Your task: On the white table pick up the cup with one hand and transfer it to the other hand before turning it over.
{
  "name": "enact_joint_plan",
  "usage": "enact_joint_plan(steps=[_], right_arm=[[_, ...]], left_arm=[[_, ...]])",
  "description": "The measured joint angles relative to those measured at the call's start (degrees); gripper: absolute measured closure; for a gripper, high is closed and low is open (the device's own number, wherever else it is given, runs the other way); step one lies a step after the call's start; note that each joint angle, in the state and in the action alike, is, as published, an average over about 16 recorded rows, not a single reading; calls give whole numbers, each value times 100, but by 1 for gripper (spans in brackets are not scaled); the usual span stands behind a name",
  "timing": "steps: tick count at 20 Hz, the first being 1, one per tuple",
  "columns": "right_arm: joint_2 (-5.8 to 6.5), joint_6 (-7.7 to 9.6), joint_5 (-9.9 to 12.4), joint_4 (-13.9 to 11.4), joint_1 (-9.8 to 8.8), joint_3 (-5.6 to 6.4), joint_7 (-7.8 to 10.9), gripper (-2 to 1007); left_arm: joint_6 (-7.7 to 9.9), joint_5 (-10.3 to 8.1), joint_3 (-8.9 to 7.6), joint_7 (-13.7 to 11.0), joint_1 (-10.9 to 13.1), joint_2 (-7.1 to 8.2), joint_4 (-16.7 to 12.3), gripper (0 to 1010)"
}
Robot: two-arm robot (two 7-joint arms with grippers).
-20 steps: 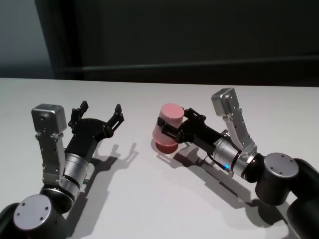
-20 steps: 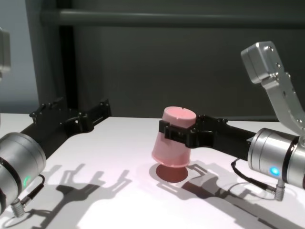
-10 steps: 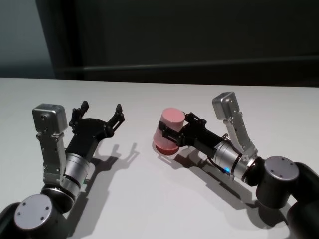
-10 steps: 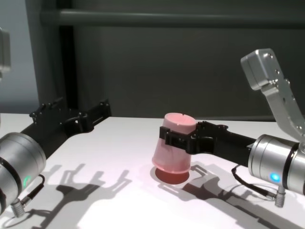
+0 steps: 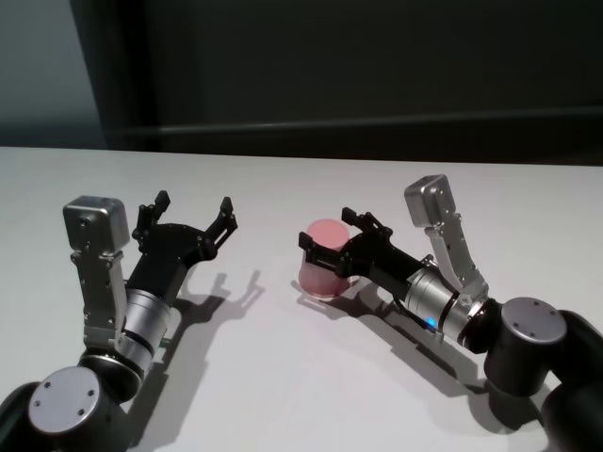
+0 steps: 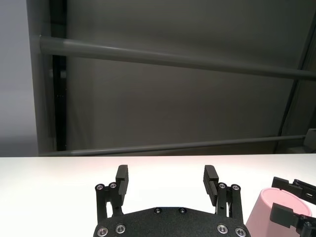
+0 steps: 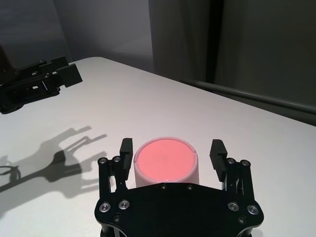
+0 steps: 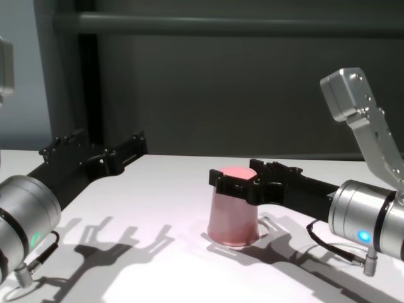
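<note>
One cup (image 5: pixel 323 261) stands inverted between two pincers.

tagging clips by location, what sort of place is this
Probably a robot lab or test bench: a bare plain white matte tabletop, a dark panelled wall with grey rails, and one salmon-pink plastic tumbler standing upside down between two arms.

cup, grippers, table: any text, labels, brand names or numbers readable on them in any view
None: no readable text in any view.
The cup, standing upside down on the white table, is plain pink with no print.
The right gripper, fingers open either side of the cup, shows only screws.
The left gripper, open and empty, likewise.
The lit dots on the arms are lights, not signs.
</note>
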Motion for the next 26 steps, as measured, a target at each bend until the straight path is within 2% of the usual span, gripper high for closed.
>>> enact_joint_plan(steps=[8,13,18,22,26], right_arm=[[-82,-88,22,-5,-2,218,84,10],[-107,-283,-11,-53,-14,418,1,5],[-137,-572,-147,-166,-120,682,-349,5],[-156,-754,-339,-316,-291,886,-769,5],[-178,-831,-530,-506,-526,1077,-1197,5]], left_arm=[[0,0,0,0,0,0,0,9],[0,0,0,0,0,0,0,9],[0,0,0,0,0,0,0,9],[0,0,0,0,0,0,0,9],[0,0,0,0,0,0,0,9]])
